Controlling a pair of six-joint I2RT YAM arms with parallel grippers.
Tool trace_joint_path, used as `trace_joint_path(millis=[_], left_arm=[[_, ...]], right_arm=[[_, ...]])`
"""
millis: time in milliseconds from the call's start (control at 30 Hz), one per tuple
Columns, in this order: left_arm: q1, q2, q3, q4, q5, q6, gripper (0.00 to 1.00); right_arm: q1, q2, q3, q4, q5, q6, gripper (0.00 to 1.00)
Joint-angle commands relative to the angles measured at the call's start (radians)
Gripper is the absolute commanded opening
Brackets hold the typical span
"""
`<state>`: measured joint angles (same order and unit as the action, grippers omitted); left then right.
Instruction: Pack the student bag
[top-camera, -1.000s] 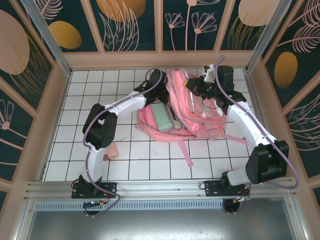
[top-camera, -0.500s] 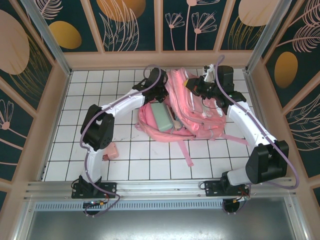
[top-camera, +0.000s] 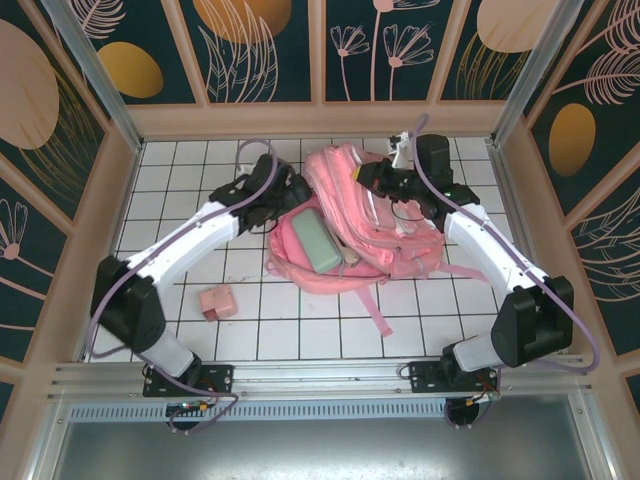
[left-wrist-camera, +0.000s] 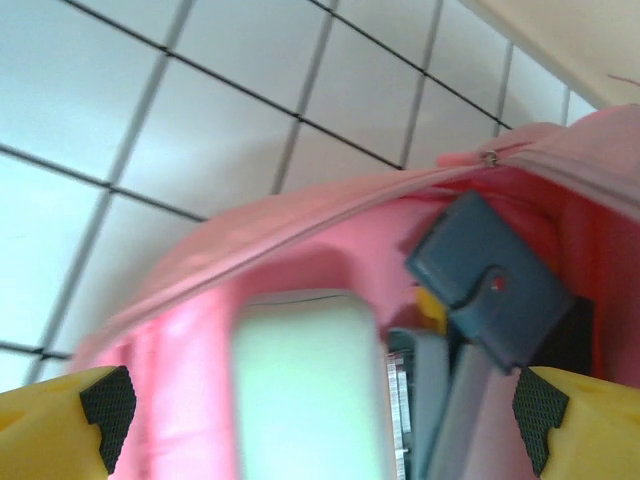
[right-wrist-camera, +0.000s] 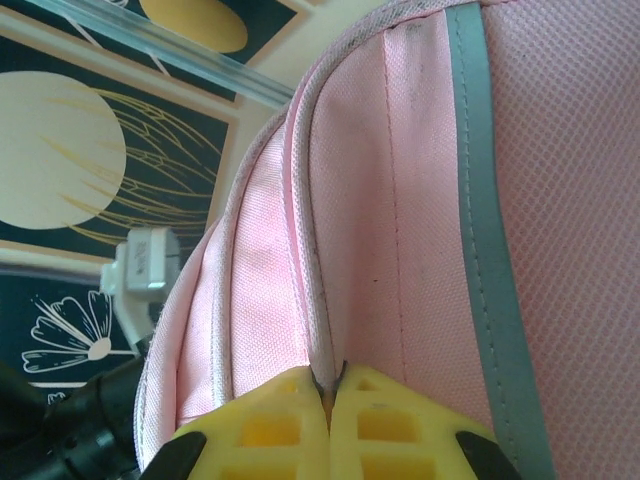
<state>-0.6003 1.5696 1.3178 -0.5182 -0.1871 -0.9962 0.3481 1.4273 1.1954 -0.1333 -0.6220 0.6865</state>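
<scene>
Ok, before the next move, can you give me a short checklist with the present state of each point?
1. Right gripper shut on the student bag seam: ok.
2. Left gripper open, holding nothing: ok.
3. Bag mouth open, mint case visible inside: ok.
4. Small pink box packed: not ok, it lies on the table.
5. Room left inside the bag: cannot tell.

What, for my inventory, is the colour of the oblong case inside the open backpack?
The case is pale mint green, clearest in the top view.
</scene>
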Motion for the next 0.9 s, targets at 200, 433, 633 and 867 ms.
trace_joint_path(millis=[200,433,633,867], left_arm=[[0.011,-0.248,-0.251,-0.257,-0.113,0.001,0.99],[0.011,-0.380,-0.437,-0.379,-0.070,-0.027,0.99],[0.012,-0.446,-0.526,-0.489,-0.083,-0.065,0.98],[0.013,-0.476,-0.635,-0.473,-0.086,-0.093,0.98]], right_arm=[[0.013,0.005,-0.022,0.176,-0.033,-0.021,0.00],[0.015,0.016,-0.025,0.189,-0.046,-0.024,0.00],[0.015,0.014,-0.029,0.193,-0.049,-0.024,0.00],[0.017,0.008,-0.036,0.195,-0.046,-0.018,0.00]])
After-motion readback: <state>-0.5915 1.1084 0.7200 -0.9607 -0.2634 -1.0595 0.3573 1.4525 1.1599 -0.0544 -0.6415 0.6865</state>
